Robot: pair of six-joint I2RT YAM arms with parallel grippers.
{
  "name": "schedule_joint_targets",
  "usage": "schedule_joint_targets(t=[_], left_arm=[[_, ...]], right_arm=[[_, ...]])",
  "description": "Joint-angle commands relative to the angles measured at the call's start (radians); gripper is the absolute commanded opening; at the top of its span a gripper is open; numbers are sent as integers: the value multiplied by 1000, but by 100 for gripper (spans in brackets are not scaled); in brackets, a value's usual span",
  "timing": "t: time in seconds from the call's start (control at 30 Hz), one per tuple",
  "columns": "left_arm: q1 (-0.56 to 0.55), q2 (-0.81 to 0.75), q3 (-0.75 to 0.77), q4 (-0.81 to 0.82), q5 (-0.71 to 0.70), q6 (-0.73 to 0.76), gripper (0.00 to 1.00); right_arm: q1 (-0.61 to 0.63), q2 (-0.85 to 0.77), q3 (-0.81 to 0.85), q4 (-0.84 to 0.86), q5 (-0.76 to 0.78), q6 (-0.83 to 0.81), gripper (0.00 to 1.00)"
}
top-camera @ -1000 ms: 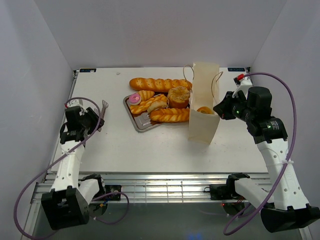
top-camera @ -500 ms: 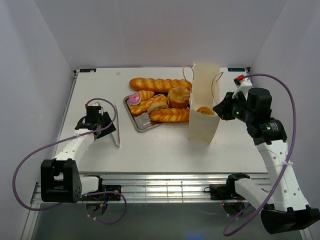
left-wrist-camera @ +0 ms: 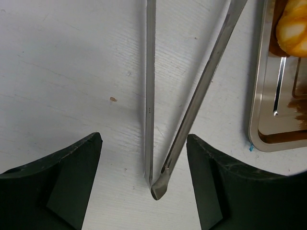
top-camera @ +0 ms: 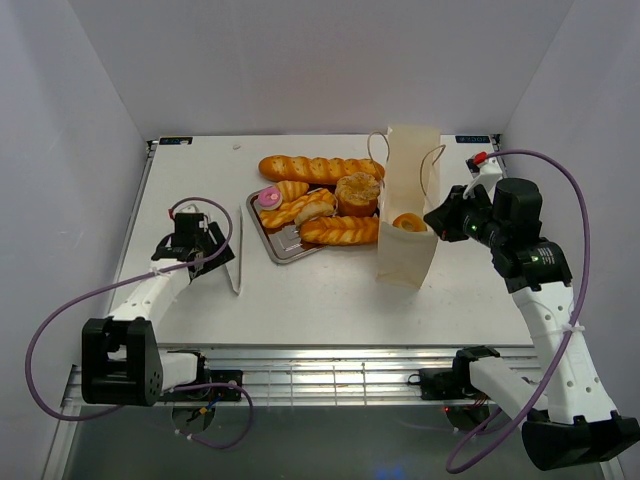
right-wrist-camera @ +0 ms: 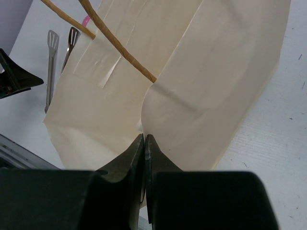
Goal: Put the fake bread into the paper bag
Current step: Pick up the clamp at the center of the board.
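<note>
While right tool (right-wrist-camera: 144, 143) pinches floppy paper bag (right-wrist-camera: 206, 81) rim and left tool (left-wrist-camera: 144, 160) gapes open over tongs (left-wrist-camera: 150, 96), fake bread (top-camera: 320, 169): glossy, likely light, slippery; grip mid-loaf.

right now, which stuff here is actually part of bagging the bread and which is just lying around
Job: paper bag, edge pinched by the right gripper; fake bread, one piece inside the bag, the rest on or by the tray; tongs, flat on the table under the open left gripper.
Lying about: that tray.
</note>
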Motion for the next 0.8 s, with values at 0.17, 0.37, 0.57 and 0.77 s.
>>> schedule_joint_targets(t=[0.17,0.37,0.57,0.77], left_arm=[[-49,117,55,102,69,74,84],[-83,229,117,123,36,93,86],[-110,298,166,146,-27,108,86],[-130,383,190,148,-75,104,86]], right_arm=[[3,9,-28,-33,1,-8,8],[3,2,-31,-33,10,-8,8],[3,-8,-45,-33,18,-13,8],[3,-5,-43,-29,15,-11,8]])
